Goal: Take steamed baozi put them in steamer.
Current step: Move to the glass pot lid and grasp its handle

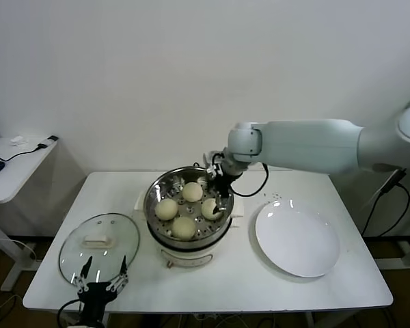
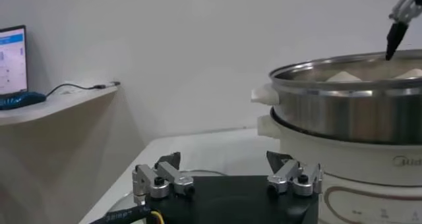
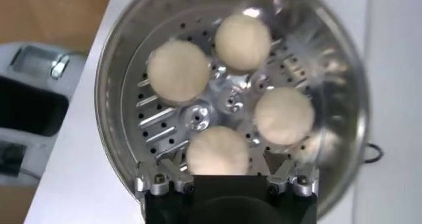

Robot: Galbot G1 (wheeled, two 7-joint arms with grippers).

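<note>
Four steamed baozi (image 1: pixel 183 227) are seen inside the steamer (image 1: pixel 188 205), which stands at the centre of the head view on the white tabletop (image 1: pixel 225 280). The buns rest on the perforated tray, spaced around its middle; in the right wrist view all four (image 3: pixel 217 151) are shown lying apart from one another.

The right gripper (image 1: pixel 219 198) is held over the right-hand rim of the steamer, just above one bun. Its fingers (image 3: pixel 293 179) are spread apart, with nothing clamped between them, and one bun lies below the gap.

The left gripper (image 1: pixel 102 281) is parked at the lower left of the head view, at the tabletop's front edge, beside the glass lid (image 1: pixel 99 240). Its fingers (image 2: pixel 158 179) are open and empty.

A flat white plate (image 1: pixel 297 239) lies bare to the right of the steamer, near it but not touching.

On the steamer's white base, at the lower right of the left wrist view, faint grey lettering (image 2: pixel 405 161) is seen; it appears to read "Midea", partly cut by the frame edge. A lit screen (image 2: pixel 12 60) stands at that view's upper left; its writing cannot be read.
</note>
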